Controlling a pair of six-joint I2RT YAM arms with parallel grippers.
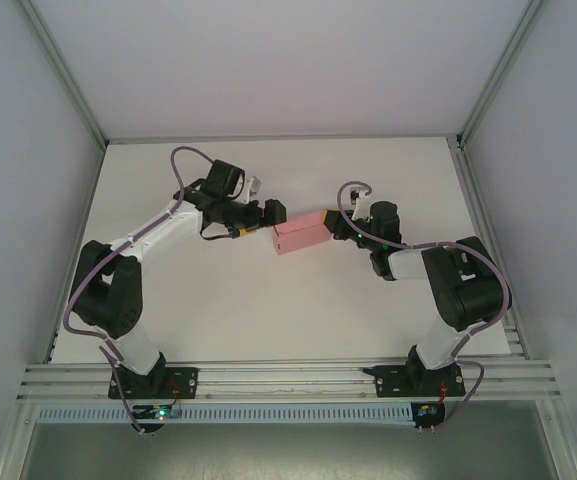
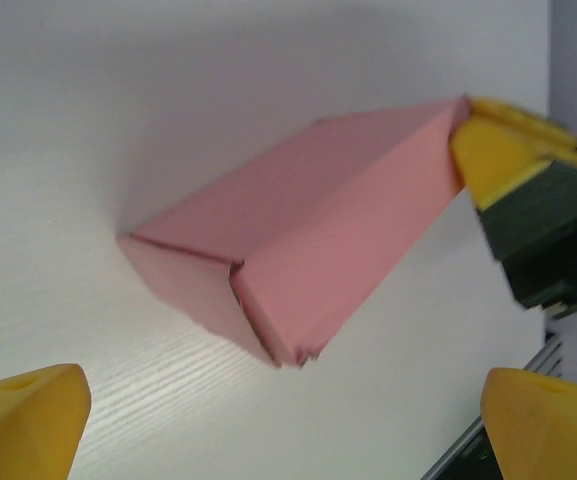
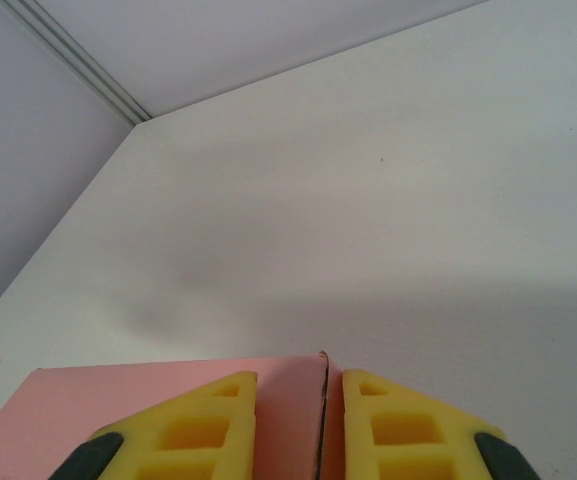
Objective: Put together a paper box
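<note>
Right gripper (image 3: 328, 385): yellow fingers closed tight on one end of the paper box (image 1: 303, 233) (a thin pink edge is pinched between them).
Left gripper (image 2: 283, 390): fingers spread wide apart, just short of the paper box's other end, not touching it.
Paper box: pink, folded into a rectangular block, between both grippers, above the white table (image 1: 268, 310), held end tilted upward.

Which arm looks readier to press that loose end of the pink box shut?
Probably the left. Its claw is open and faces the paper box's untucked end flap, while the right claw is shut on the far end, holding it.
</note>
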